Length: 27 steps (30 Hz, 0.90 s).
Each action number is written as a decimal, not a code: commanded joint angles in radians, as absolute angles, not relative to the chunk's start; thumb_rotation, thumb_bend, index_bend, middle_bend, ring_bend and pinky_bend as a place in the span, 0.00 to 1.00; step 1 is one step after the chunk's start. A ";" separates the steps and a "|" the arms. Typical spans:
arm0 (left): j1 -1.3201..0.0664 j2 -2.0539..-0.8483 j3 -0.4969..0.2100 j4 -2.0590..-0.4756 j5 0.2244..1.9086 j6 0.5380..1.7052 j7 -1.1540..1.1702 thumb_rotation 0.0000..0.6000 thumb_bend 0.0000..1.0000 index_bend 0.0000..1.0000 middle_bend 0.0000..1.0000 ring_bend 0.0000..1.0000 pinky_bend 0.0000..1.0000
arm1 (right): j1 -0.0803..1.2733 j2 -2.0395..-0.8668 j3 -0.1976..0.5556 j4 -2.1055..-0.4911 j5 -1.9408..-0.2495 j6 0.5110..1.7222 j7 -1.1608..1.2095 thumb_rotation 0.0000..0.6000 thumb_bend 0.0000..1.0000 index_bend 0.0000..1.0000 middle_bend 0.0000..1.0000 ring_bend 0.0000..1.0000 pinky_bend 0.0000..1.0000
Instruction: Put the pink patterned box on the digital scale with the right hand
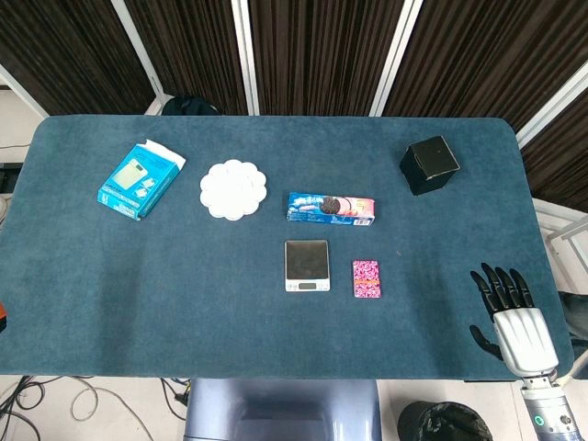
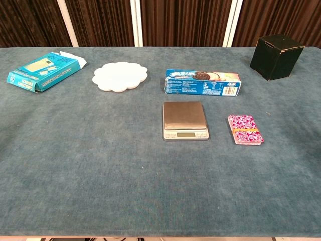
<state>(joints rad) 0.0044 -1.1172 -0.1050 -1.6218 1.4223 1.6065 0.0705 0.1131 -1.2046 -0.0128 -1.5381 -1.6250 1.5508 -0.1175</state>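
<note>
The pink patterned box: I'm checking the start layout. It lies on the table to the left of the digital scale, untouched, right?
Not quite. The pink patterned box lies to the right of the digital scale, not the left, as the head view shows. It is on the table and untouched; the right robot hand is apart from it, near the table's edge.

Head view high above, looking steeply down, chest view low and nearer, both sharing the table (image 1: 184, 322) middle.

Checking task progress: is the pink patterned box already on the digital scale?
No, the pink patterned box lies on the table right of the digital scale, whose platform is bare.
</note>
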 commanded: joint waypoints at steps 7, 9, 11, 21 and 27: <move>0.007 -1.116 -0.105 -1.625 1.417 1.606 0.069 1.00 0.66 0.07 0.00 0.00 0.00 | 0.110 -1.206 -0.009 -1.544 -1.632 1.547 -0.126 1.00 0.35 0.00 0.00 0.00 0.00; 0.006 -1.116 -0.105 -1.627 1.415 1.603 0.070 1.00 0.66 0.07 0.00 0.00 0.00 | 0.108 -1.203 -0.010 -1.545 -1.633 1.545 -0.126 1.00 0.35 0.00 0.00 0.00 0.00; 0.005 -1.116 -0.105 -1.628 1.413 1.601 0.071 1.00 0.66 0.07 0.00 0.00 0.00 | 0.108 -1.198 -0.012 -1.547 -1.635 1.541 -0.122 1.00 0.35 0.00 0.00 0.00 0.00; 0.004 -1.118 -0.105 -1.631 1.416 1.601 0.075 1.00 0.66 0.07 0.00 0.00 0.00 | 0.104 -1.187 -0.012 -1.564 -1.639 1.539 -0.082 1.00 0.35 0.00 0.00 0.00 0.00; 0.007 -1.118 -0.110 -1.636 1.409 1.608 0.069 1.00 0.66 0.07 0.00 0.00 0.00 | 0.124 -1.159 -0.015 -1.638 -1.613 1.471 -0.099 1.00 0.35 0.00 0.00 0.00 0.00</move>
